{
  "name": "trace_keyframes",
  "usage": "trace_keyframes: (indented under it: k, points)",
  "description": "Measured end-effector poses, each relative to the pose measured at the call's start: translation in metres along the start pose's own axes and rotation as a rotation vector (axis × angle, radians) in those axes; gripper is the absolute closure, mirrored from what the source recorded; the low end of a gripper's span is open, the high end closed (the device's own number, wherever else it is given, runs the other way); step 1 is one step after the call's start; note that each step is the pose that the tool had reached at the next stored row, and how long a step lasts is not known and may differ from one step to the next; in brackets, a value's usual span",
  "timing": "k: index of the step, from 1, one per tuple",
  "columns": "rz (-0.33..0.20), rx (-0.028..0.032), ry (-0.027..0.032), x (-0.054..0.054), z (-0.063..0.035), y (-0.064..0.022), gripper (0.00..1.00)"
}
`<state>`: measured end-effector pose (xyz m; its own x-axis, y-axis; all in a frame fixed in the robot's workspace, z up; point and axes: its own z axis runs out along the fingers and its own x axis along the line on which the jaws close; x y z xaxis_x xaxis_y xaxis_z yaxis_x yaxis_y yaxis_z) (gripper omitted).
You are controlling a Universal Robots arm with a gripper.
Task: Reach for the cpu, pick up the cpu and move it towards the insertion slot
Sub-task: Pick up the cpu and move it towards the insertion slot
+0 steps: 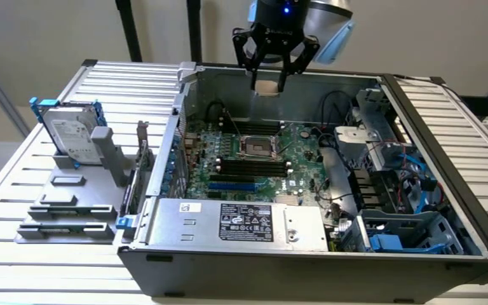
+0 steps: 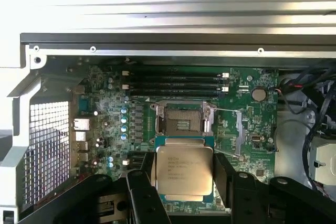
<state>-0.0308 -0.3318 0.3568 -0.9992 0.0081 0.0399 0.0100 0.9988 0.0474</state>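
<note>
My gripper (image 1: 269, 84) hangs above the far side of the open computer case, shut on the cpu (image 1: 269, 86), a small pale square held between the black fingers. In the wrist view the cpu (image 2: 184, 169) shows its silvery top with printed text, clamped on two sides by the dark fingers (image 2: 140, 192). The insertion slot (image 1: 258, 147) is a square socket with a shiny metal frame and dark centre on the green motherboard, below and nearer than the gripper. Seen from the wrist, the insertion slot (image 2: 183, 120) lies just beyond the chip's edge.
Long black memory slots (image 1: 248, 166) and a blue card slot (image 1: 231, 187) lie in front of the socket. A power supply (image 1: 236, 223) fills the case's near side, cables and drive bays (image 1: 396, 190) the exterior view's right. A hard drive (image 1: 72, 132) stands on a grey rack outside.
</note>
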Motion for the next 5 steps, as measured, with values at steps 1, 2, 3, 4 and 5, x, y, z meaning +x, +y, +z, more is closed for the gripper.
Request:
trace_keyframes:
  k: [1,2,3,4,5]
  points:
    - [0.000,0.0000,0.0000,0.0000,0.0000,0.0000,0.46]
    - [0.000,0.0000,0.0000,0.0001,0.0000,0.0000,0.46]
    - [0.000,-0.0001,0.0000,0.0001,0.0000,0.0001,0.46]
    - [0.000,0.0000,0.0000,0.0000,0.0000,0.0001,0.46]
    - [0.000,0.0000,0.0000,0.0000,0.0000,0.0001,0.46]
